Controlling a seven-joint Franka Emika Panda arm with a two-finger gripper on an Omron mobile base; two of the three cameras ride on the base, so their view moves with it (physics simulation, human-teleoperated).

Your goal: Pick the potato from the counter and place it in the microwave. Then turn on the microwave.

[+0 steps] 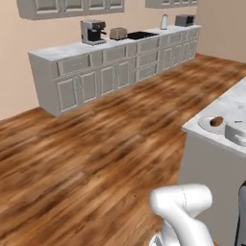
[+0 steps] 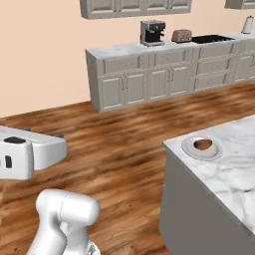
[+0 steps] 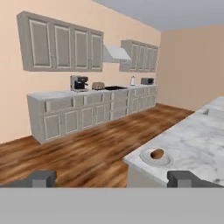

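Here, potato [image 3: 157, 154] on a plate [image 3: 146, 158] at the counter [image 3: 192, 144] corner, hand [image 3: 111, 178] wide open, empty.

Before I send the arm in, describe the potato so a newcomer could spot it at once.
Find the marble counter on the right, across the wood floor from the long wall of grey cabinets. At its near corner lies a pale round plate, and the potato rests on it. It is the small brown lump, the one dark spot on that pale surface.
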